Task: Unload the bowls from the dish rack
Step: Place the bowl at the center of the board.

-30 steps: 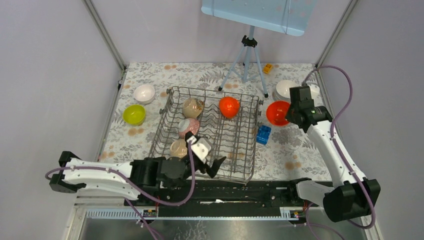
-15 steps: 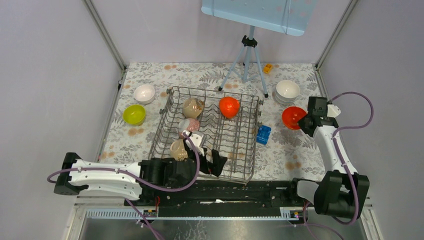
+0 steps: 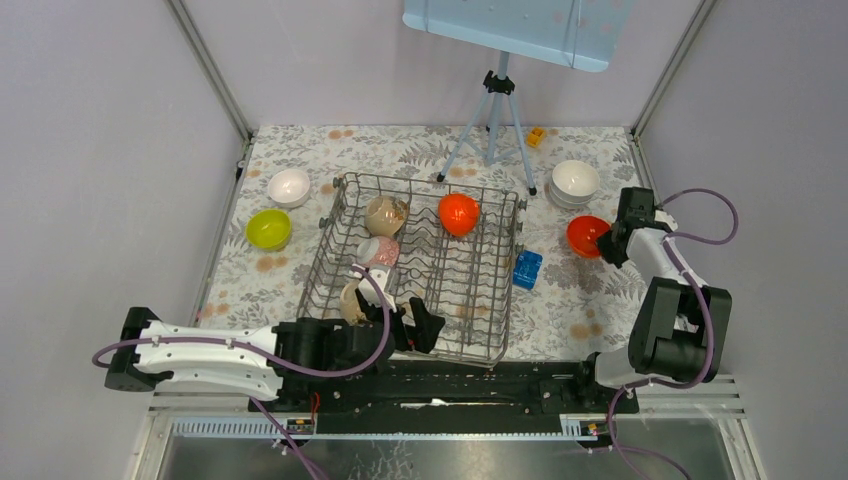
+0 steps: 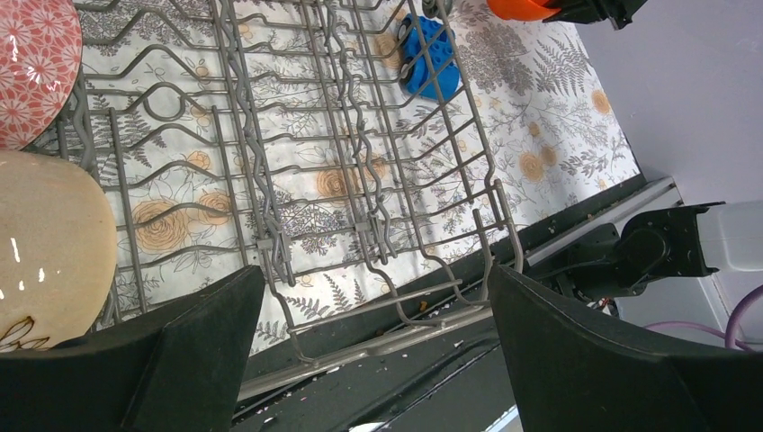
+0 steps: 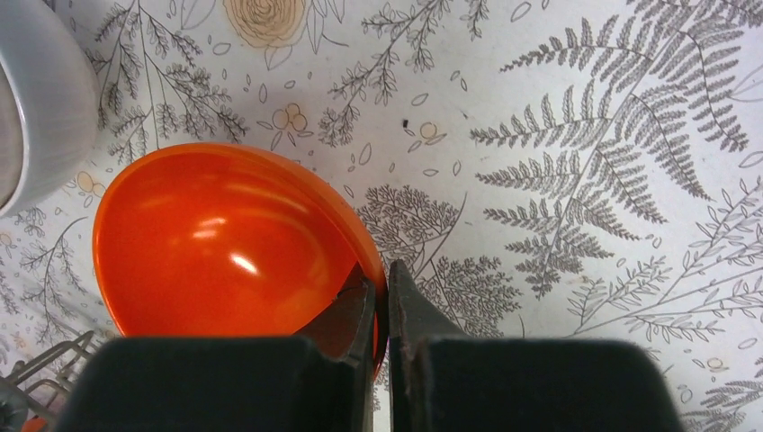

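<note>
The right gripper [image 5: 382,297] is closed on the rim of the orange bowl [image 5: 225,243], near the right edge of the bench [image 5: 585,180] and just beside a white bowl [image 5: 36,108]. The left gripper [image 4: 373,274] stands wide, holding nothing, over the near end of the dish rack [image 4: 360,153]. A beige bowl [image 4: 45,243] and a patterned pink bowl [image 4: 36,72] stand in its left rows.

4 bowls [image 3: 385,213] in dish rack [image 3: 470,280], more L & R
</note>
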{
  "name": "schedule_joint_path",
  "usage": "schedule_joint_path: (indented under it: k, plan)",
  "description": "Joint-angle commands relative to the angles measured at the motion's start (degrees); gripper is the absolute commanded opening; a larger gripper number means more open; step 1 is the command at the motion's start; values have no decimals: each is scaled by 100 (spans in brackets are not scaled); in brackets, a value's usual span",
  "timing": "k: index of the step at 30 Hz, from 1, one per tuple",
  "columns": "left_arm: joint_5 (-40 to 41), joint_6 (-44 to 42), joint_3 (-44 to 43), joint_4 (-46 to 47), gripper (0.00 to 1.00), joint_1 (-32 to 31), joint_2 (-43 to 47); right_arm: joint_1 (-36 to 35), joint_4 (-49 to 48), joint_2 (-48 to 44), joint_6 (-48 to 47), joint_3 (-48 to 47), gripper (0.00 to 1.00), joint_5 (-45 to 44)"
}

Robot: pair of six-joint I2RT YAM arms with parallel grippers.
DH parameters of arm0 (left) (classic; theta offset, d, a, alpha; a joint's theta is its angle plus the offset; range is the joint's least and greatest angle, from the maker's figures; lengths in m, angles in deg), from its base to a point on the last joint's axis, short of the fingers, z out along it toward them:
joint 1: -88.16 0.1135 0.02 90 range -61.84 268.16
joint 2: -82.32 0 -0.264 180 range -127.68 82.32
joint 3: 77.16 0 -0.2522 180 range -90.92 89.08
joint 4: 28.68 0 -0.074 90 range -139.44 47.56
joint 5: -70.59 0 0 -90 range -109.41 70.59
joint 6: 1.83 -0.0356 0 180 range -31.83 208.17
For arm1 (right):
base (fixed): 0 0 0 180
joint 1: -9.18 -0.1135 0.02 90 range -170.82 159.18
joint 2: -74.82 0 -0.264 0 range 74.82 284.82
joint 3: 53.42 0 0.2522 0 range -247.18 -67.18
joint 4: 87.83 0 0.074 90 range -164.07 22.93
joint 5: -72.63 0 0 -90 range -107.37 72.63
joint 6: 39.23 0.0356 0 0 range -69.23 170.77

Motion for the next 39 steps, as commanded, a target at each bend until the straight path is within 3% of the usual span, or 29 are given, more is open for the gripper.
schedule_joint_path:
  k: [1,21,34,39]
  plan:
    - [197,237,-85,-29,99,20,-99,72,-339,167,-36,-307,0,3]
    - [236,-92,-320,190,99,16,-680,83,-542,401,91,57,0,11]
    - [153,-22,-271,152,99,16,-614,87,-559,407,-42,260,25,52]
    - [147,38,-223,156,99,18,-554,83,-433,275,-140,186,51,192]
